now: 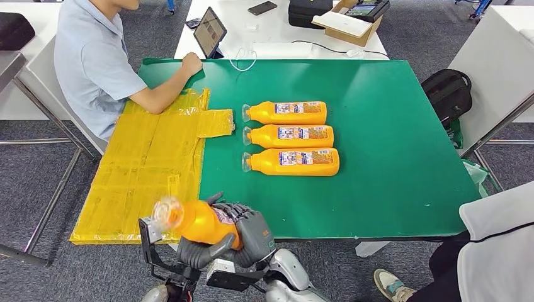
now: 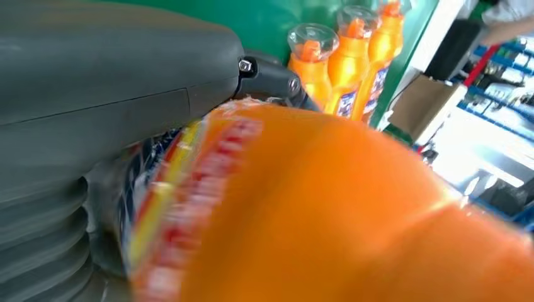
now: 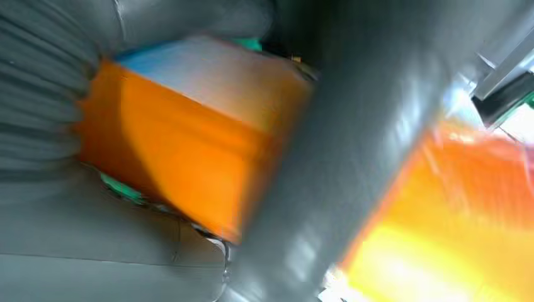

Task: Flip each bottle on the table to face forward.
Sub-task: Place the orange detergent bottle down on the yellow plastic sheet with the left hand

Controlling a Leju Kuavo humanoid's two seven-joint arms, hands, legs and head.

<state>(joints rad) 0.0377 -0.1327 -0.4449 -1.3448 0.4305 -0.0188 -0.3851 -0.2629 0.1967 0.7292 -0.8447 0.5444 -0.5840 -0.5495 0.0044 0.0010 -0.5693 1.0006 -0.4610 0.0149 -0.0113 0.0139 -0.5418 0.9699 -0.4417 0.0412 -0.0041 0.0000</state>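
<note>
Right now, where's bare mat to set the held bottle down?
Bare green mat lies right of the three-bottle row, and between the row and the near table edge. Crowded: the row itself and the yellow sheet under a person's arm. Hands grip the held bottle.

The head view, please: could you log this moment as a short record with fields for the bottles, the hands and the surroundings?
held bottle: orange bottle, off the table at its near edge, cap end blurred
hands: left hand and right hand both grip it
row on mat: three orange bottles lying side by side, labels up, caps to the left
surface: green mat, yellow sheet on its left
person: forearm resting at the far left corner
</note>
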